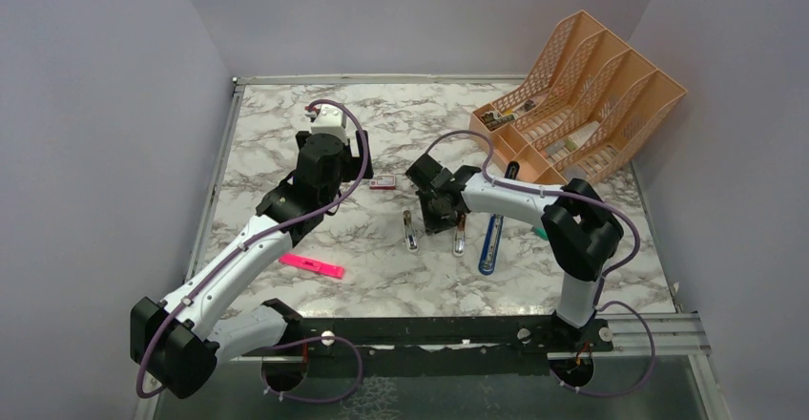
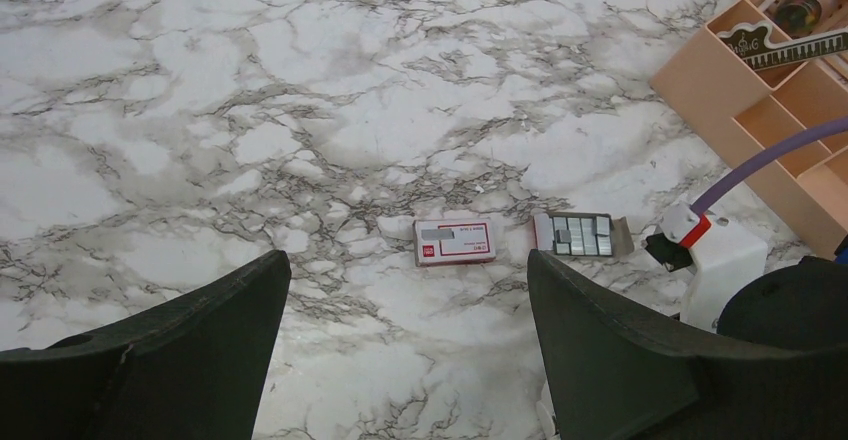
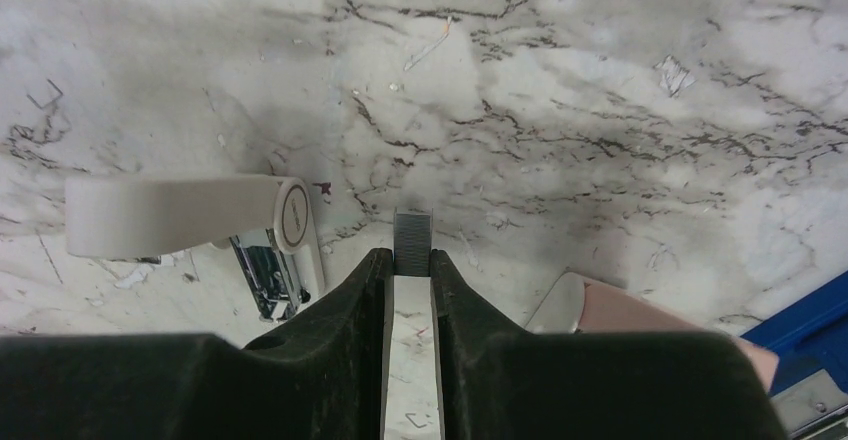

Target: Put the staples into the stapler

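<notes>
Right claw (image 3: 411, 260) fills the near view: fingers nearly closed, pinching the staples (image 3: 411, 232), a small grey block sticking out past the tips. It points down at the marble worktop (image 3: 560, 90); can't tell if it touches. Just left of it lies the stapler (image 3: 180, 215), white top arm swung clear, chrome channel showing below the hinge. Pale pinkish piece (image 3: 620, 310) on the right, can't tell what it is; blue item (image 3: 800, 320) beyond that. Left claw (image 2: 405, 260) hangs over the worktop w/ fingers spread wide, nothing betw. them. Ahead of it sits a red-and-white box (image 2: 455, 242), and just beside that, not touching, an open tray (image 2: 583, 235) w/ more grey strips. Pink highlighter (image 1: 312, 266) lies well left of the stapler; orange file rack (image 1: 582, 95) at the far right corner.
</notes>
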Controlling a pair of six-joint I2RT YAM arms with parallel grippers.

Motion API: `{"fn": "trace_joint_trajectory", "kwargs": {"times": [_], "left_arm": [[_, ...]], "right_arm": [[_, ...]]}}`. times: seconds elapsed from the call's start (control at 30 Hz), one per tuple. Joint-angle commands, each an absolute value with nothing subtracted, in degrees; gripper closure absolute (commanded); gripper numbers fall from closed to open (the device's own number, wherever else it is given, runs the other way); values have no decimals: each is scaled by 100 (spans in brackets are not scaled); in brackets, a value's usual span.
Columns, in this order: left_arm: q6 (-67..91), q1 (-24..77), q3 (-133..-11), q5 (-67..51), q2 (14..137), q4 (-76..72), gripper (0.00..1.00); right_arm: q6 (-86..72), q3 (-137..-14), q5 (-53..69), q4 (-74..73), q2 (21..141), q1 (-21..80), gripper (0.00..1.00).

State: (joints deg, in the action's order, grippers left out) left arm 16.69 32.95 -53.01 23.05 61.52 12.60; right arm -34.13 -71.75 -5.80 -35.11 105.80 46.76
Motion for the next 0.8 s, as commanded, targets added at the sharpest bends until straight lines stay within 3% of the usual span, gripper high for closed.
{"fn": "trace_joint_trajectory", "kwargs": {"times": [0.0,0.33,0.77], "left_arm": [[1644,3255,-5300,2473,6171,1239,11],[1652,3256,-5313,2408,6196,1248,11],[1644,3255,-5309,2409,6205,1255,11]], "right_arm": [[-3527,-7139,-590,-3615,10563,4770,75],[-3342,-7561,-836,-3817,10943,4781,64],[-3562,-7707,-929,-3980,11159,4790,65]]}}
